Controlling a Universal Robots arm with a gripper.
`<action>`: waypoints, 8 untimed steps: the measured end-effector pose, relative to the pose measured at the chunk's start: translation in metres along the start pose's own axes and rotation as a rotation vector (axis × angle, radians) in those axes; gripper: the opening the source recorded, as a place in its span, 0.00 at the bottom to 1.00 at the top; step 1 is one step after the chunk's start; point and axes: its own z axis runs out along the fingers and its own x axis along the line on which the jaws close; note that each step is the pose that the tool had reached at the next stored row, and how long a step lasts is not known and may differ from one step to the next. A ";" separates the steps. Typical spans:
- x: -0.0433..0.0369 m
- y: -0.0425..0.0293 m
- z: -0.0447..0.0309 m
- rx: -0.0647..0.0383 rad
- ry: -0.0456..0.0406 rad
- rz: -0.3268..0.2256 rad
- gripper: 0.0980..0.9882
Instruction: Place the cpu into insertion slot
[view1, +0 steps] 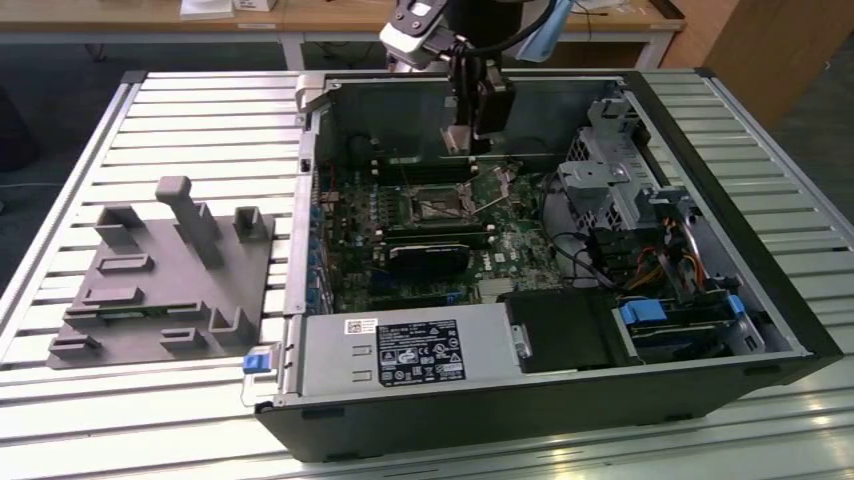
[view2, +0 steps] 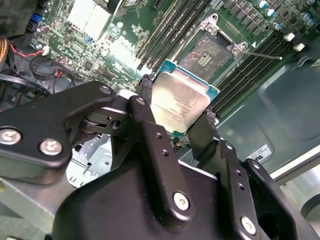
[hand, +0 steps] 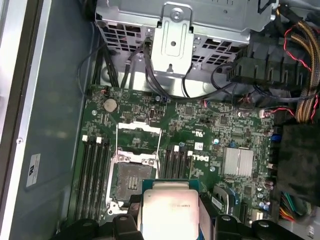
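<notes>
**Holding the cpu over the open socket**

Hovering inside the computer case (view1: 534, 410), my gripper (view1: 467, 150) has its two black fingers (view2: 145, 90) closed partway onto opposite edges of the cpu (view2: 182, 95), with nothing else in its grasp. I read the edge grip as deliberate: it leaves the underside free, so the chip can meet the socket flat and nothing gets trapped under it.

The cpu is in the air, not seated. In both wrist views it sits close beside the insertion slot (hand: 131, 177) and overlaps the slot's edge in the picture, yet I judge it to be apart from the board. In the exterior view the gripper hangs over the green board near the slot (view1: 441, 208).

The slot (view2: 207, 55) looks ready: its dark centre is bare, its silver frame is swung back, and the thin wire lever (view2: 265, 54) stands out to one side. Long black memory slots (view2: 165, 35) run along both sides of it.

The chip (hand: 170, 212) is a small flat square with a dull silver-grey lid, faint print I cannot read, and a thin green rim around the metal. It looks clean and level between the fingers.

The case lies on its side on a slatted table (view1: 200, 120), beside a grey parts holder (view1: 160, 270).
</notes>
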 end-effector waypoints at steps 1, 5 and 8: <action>0.0002 -0.0001 0.0007 0.000 0.0000 0.000 0.49; 0.0009 -0.0009 0.0031 0.000 -0.0001 0.000 0.49; 0.0020 -0.0015 0.0049 0.000 0.0000 0.000 0.49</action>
